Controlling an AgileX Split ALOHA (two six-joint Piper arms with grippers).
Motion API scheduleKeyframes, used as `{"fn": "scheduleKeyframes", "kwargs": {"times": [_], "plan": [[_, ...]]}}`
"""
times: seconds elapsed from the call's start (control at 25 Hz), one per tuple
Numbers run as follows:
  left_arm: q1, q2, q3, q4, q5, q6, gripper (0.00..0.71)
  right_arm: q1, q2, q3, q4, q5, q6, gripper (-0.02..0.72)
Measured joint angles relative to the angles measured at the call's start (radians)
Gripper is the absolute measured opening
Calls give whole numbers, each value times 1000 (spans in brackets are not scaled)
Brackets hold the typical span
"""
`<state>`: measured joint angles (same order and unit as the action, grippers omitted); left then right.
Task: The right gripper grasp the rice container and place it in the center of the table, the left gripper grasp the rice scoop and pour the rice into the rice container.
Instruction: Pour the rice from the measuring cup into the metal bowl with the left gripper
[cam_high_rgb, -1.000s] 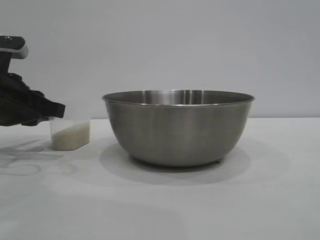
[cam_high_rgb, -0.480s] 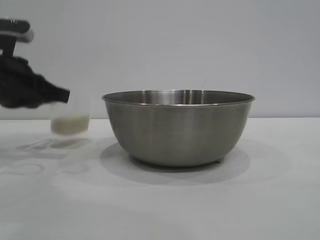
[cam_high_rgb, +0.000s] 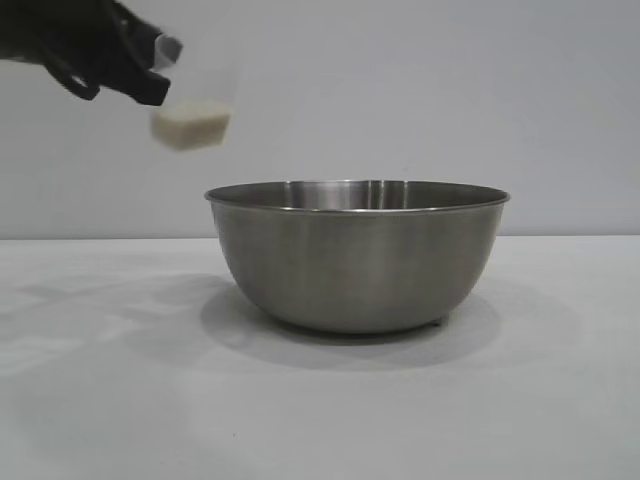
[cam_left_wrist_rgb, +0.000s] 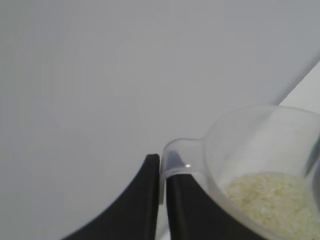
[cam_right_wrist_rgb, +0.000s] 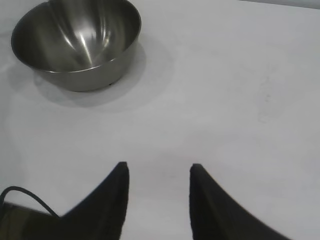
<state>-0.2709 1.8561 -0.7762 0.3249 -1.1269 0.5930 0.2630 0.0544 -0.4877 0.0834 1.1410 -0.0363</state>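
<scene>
The steel rice container (cam_high_rgb: 357, 255) stands on the white table (cam_high_rgb: 540, 400) at the middle; it also shows in the right wrist view (cam_right_wrist_rgb: 76, 42), empty inside. My left gripper (cam_high_rgb: 150, 75) is high at the upper left, shut on the tab handle of the rice scoop (cam_high_rgb: 195, 105), which hangs in the air left of and above the container's rim. The rice (cam_high_rgb: 188, 128) sits in the scoop's bottom. In the left wrist view my left gripper (cam_left_wrist_rgb: 161, 167) pinches the scoop's tab (cam_left_wrist_rgb: 180, 152), with rice (cam_left_wrist_rgb: 270, 197) inside. My right gripper (cam_right_wrist_rgb: 157, 167) is open and empty above bare table, well away from the container.
A plain grey wall stands behind the table. A black cable (cam_right_wrist_rgb: 25, 195) shows at the right wrist's edge. The container casts a soft shadow (cam_high_rgb: 200, 320) on the table round its base.
My left gripper has lifted the rice scoop off the table and carried it up and to the right, toward the container. The container has not moved.
</scene>
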Motion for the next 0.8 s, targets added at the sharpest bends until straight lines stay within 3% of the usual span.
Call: {"fn": "scheduleKeyframes", "kwargs": {"times": [0.24, 0.36, 0.8], "plan": [[-119, -1, -89, 54, 136, 397, 0, 0, 0, 0, 0, 0, 0, 301], [-156, -1, -104, 73, 190, 548, 0, 0, 0, 0, 0, 0, 0, 301], [-175, -1, -133, 333, 316, 780, 0, 0, 0, 0, 0, 0, 0, 301]]}}
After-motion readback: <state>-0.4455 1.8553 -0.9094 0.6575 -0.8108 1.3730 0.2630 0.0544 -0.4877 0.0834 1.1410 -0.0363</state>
